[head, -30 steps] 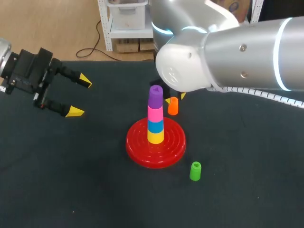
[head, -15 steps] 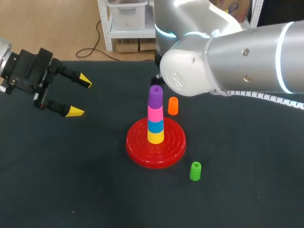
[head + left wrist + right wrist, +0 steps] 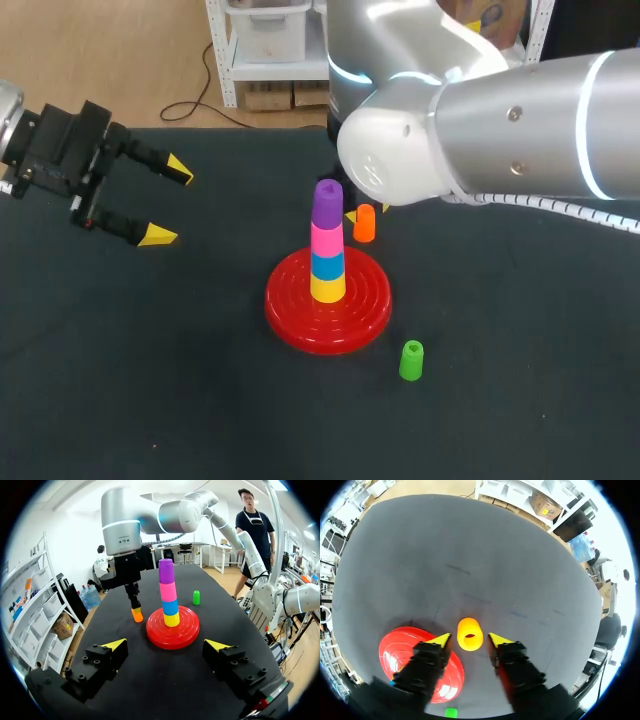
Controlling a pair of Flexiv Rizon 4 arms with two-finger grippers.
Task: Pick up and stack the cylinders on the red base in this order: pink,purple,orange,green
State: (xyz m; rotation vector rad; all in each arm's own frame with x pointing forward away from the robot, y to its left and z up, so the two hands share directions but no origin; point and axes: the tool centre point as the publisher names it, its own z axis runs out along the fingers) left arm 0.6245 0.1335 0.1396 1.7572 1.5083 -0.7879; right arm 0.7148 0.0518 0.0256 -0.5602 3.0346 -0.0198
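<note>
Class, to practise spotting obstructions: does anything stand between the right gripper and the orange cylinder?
Nothing visible does. The orange cylinder stands upright directly ahead of the right gripper, framed by its open fingers and untouched. The red base lies off to one side.

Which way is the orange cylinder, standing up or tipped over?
Standing up: the orange cylinder sits on its end, its hole facing up.

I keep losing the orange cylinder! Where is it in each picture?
Head view: orange cylinder just behind the red base.
Left wrist view: cylinder beside the base, under the right tool.
Right wrist view: cylinder between the open right tool's tips.
Shared landmark: the red base.
</note>
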